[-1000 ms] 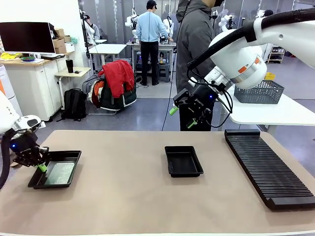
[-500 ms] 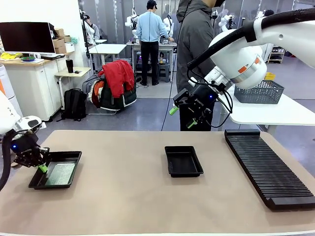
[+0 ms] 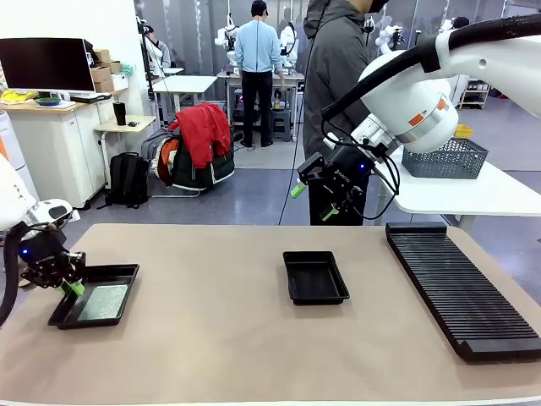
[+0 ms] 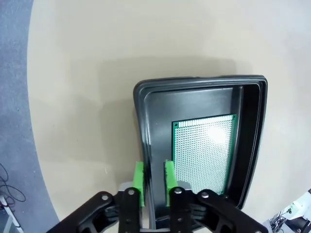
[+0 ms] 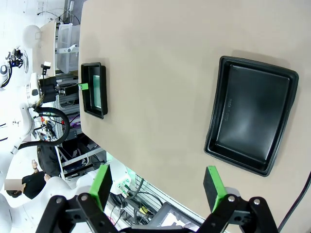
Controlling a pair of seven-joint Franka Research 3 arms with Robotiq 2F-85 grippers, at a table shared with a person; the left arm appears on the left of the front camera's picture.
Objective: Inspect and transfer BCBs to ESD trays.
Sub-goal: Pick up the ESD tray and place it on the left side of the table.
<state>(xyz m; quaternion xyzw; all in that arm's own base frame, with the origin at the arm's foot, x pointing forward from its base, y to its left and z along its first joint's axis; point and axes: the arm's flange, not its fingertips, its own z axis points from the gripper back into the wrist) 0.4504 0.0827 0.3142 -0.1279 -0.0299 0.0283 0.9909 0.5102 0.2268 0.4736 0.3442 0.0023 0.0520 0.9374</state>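
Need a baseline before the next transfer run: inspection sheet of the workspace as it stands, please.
Surface: tan table, no spills seen.
Job's things: left ESD tray holds one BCB lying flat on its floor; middle ESD tray has nothing in it.
Clutter: long black ribbed rack on the table's right side; grey mesh basket on the white side table behind.
Grippers: left gripper closed on the left ESD tray's rim; right gripper open, raised above the table's far edge.
Cables: black cables loop at the right arm's wrist.
Surroundings: person in a grey jacket at the far side; red jacket over bags on the floor.
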